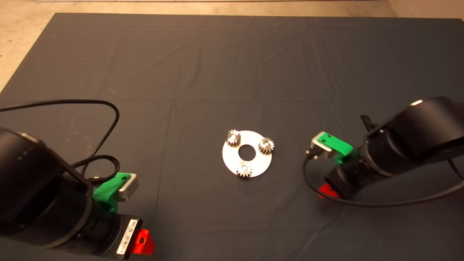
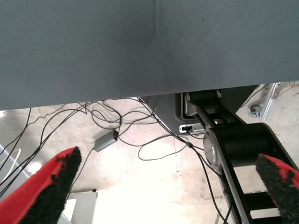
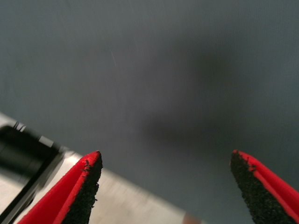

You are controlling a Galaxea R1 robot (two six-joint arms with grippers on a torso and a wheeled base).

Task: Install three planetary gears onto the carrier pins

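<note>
**A:** Start us at the centre. What are we looking at?

**B:** The shiny round disc (image 1: 232, 161) is lying flat in the middle of the dark mat (image 1: 232, 65) covering the counter, and all three planetary gears are sitting on its carrier pins. One gear (image 1: 233, 137) is sitting at the far left of the disc, another (image 1: 266, 145) at the far right, and the third (image 1: 244, 170) at the near edge. A bright spot is showing in each gear's bore, which looks like a pin top poking through.

**A:** And the big central hole?

**B:** It is showing dark mat through it, right between the three gears.

**A:** Are the hands anywhere near?

**B:** No, both are keeping well apart from the disc. The right hand (image 3: 166, 189) is hovering over bare mat to the disc's right, fingers (image 3: 81, 191) spread wide with nothing between them. From above, only a red tip is peeking out under its black arm.

**A:** And the left?

**B:** The left hand (image 2: 166, 189) is sitting at the near left corner, fingers (image 2: 51, 186) also standing wide and holding nothing. Its camera is looking past the mat's edge at cables (image 2: 117, 126) on a pale floor (image 2: 140, 186).
</note>
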